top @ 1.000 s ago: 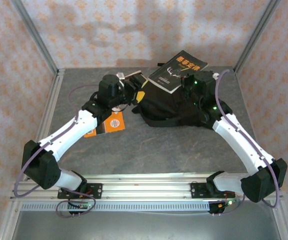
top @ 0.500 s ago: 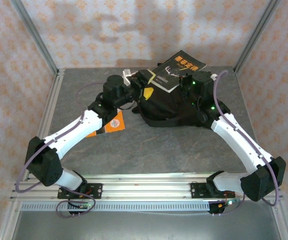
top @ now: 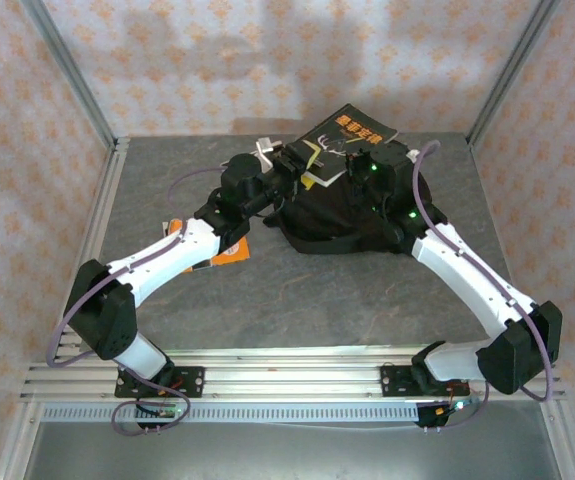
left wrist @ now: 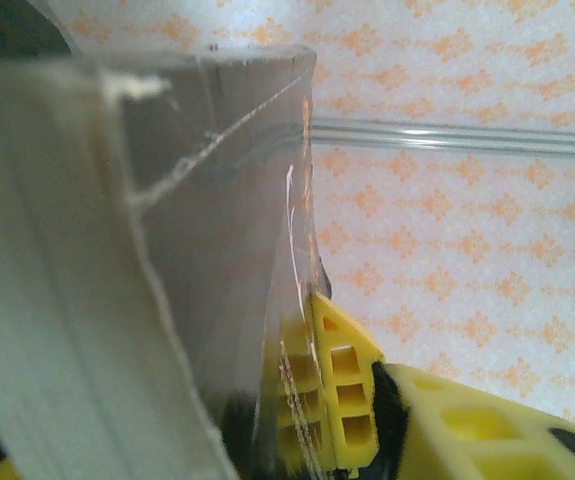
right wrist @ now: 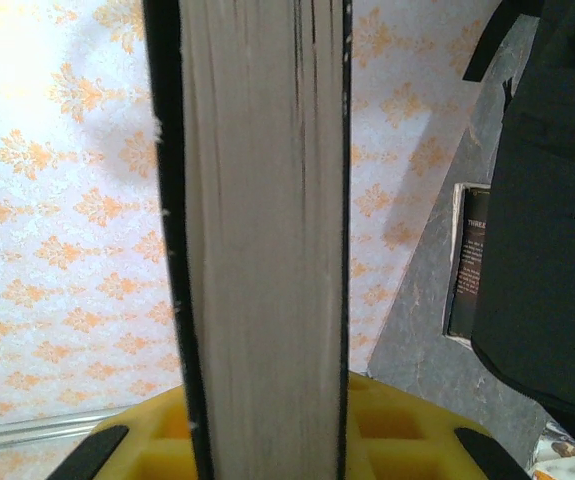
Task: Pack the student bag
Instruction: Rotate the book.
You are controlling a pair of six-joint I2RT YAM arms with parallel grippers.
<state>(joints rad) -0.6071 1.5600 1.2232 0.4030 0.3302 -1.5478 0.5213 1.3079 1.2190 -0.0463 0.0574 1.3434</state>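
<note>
Item: student bag [top: 352,220], slumped, far centre of worktop [top: 297,300]. black book [top: 352,135] clamped in right fingers [right wrist: 417,430] over bag's far edge. left fingers [left wrist: 347,390] beside book's left corner, half open. Advise: steady book, lower squarely into bag mouth.

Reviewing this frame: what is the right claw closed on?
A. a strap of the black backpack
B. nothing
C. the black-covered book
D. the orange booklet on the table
C: in the right wrist view, the page edge of the black-covered book stands upright, clamped in the right claw between its yellow fingers.
</note>
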